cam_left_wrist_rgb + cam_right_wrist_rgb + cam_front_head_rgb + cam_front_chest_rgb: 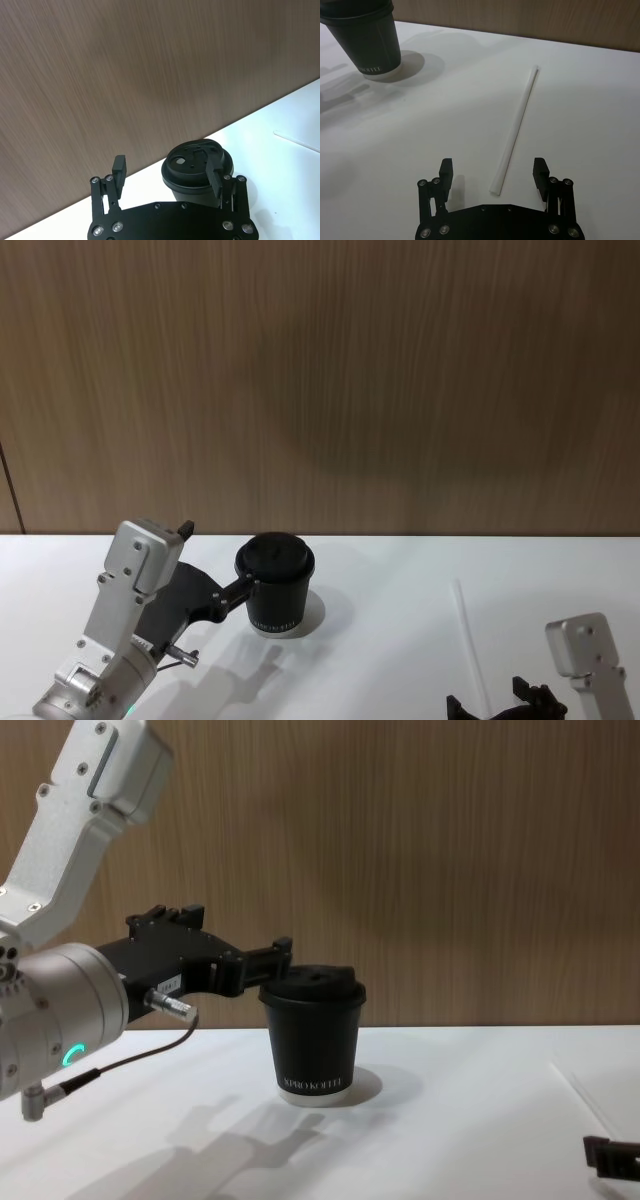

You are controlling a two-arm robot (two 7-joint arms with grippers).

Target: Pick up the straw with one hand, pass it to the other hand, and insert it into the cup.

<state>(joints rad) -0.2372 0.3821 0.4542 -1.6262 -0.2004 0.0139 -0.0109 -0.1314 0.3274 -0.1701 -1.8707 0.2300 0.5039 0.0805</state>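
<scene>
Starting at the left, the left hand (167, 170) is held out level at lid height with its fingers spread wide and nothing in them. One fingertip reaches the rim of the cup (275, 590); I cannot tell whether it touches. The cup stands upright on the white surface (420, 140) with its lid on. Well to the right of it the straw (517, 127) lies flat, untouched, pointing away from the robot. The right hand (492, 167) hangs low over the straw's near end, fingers apart, one on each side of it, not yet closed. By my reading, no step is done: the pick-up is just being lined up, and the handover and the insertion are all left.
</scene>
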